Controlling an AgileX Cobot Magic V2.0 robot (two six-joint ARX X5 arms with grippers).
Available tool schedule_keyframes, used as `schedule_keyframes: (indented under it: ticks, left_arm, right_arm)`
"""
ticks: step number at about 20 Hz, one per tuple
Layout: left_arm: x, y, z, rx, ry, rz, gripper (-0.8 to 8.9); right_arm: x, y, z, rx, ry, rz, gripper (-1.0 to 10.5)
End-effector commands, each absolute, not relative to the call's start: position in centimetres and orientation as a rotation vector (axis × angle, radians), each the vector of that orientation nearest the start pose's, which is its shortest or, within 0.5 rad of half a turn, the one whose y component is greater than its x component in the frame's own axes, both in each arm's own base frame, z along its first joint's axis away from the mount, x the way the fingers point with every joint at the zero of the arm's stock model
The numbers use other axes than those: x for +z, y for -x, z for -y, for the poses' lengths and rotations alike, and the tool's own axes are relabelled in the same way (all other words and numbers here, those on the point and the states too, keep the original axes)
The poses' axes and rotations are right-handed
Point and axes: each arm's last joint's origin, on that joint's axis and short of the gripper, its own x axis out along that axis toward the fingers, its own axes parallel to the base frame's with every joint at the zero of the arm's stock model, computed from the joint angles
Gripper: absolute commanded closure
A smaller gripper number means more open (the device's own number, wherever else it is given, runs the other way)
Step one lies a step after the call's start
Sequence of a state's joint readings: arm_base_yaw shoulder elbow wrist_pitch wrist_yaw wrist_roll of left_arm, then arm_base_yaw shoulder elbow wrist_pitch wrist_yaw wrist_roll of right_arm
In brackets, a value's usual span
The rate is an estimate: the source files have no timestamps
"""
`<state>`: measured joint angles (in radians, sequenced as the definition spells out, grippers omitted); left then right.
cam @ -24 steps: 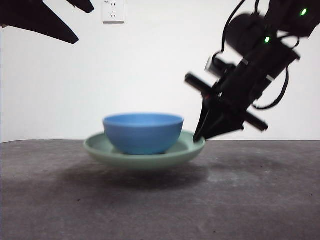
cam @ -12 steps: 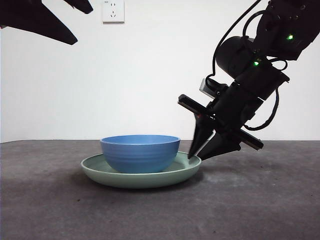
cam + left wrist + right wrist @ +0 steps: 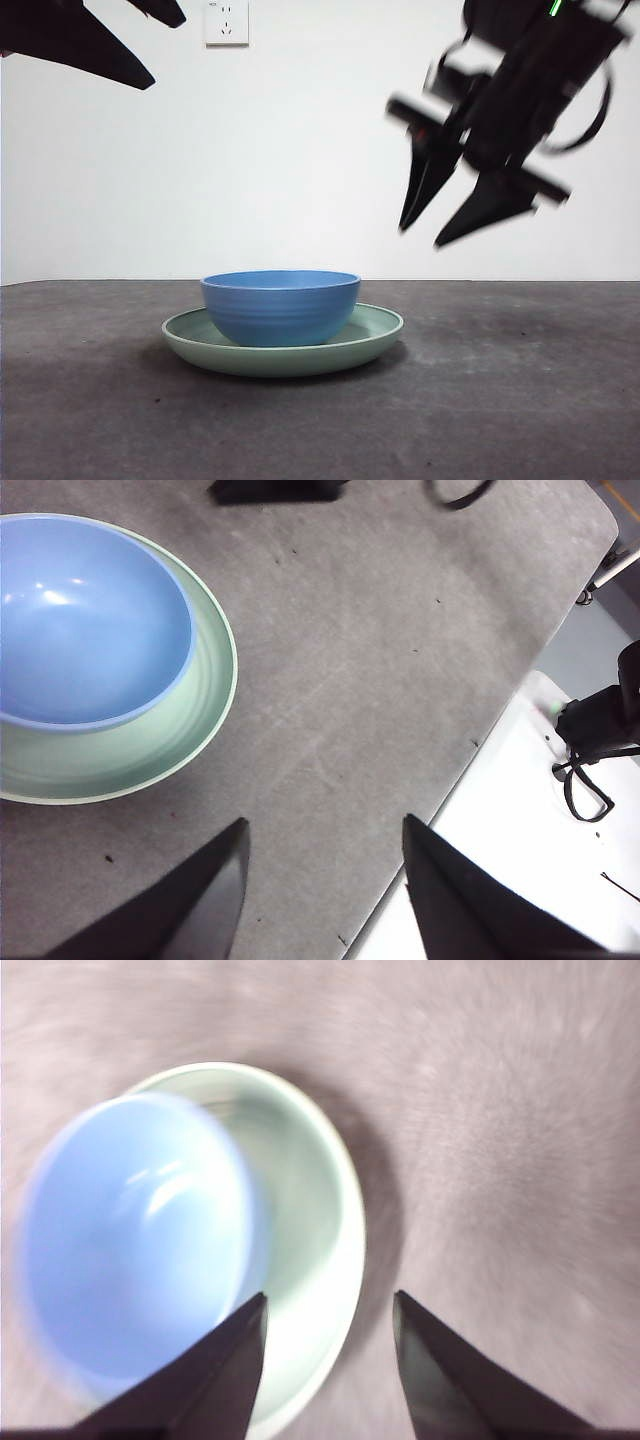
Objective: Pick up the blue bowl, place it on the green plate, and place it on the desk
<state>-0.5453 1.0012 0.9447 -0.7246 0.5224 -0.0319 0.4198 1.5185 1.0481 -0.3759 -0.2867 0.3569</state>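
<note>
blue bowl (image 3: 280, 306) on green plate (image 3: 375, 335), right claw (image 3: 445, 215) above

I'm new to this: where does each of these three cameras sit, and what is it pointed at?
Front view: low at table height, looking level across the desk at the blue bowl in the green plate; the right gripper hangs open above.
Left wrist view: on the left arm, looking down past the open left gripper at the desk's edge.
Right wrist view: on the right arm, looking down at the bowl and plate, blurred.
All three share the bowl and plate.
</note>
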Motion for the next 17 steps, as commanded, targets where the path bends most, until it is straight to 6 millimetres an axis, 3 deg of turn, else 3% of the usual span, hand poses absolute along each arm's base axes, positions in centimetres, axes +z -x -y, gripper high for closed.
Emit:
schedule_keyframes:
  ticks: [1, 4, 7, 13, 17]
  left_arm:
    - [31.0, -15.7, 11.3, -1.008, 0.013, -0.817, 5.64]
    - [31.0, -15.7, 11.3, -1.008, 0.013, -0.817, 5.64]
    - [31.0, -15.7, 11.3, -1.008, 0.013, -0.817, 5.64]
    - [31.0, -15.7, 11.3, -1.008, 0.013, -0.818, 5.64]
    - [31.0, -15.7, 11.3, -1.007, 0.013, -0.818, 5.64]
  right_arm:
    - [27.0, -26.5, -13.0, 0.580, -0.159, -0.888, 7.5]
    - [30.8, -22.4, -11.5, 0.667, -0.104, -0.819, 7.5]
    - [33.0, -18.9, -10.2, 0.716, -0.059, -0.774, 7.5]
    - [34.3, -14.6, -8.8, 0.794, 0.003, -0.783, 7.5]
    - [34.5, -12.9, -8.2, 0.837, 0.010, -0.811, 7.5]
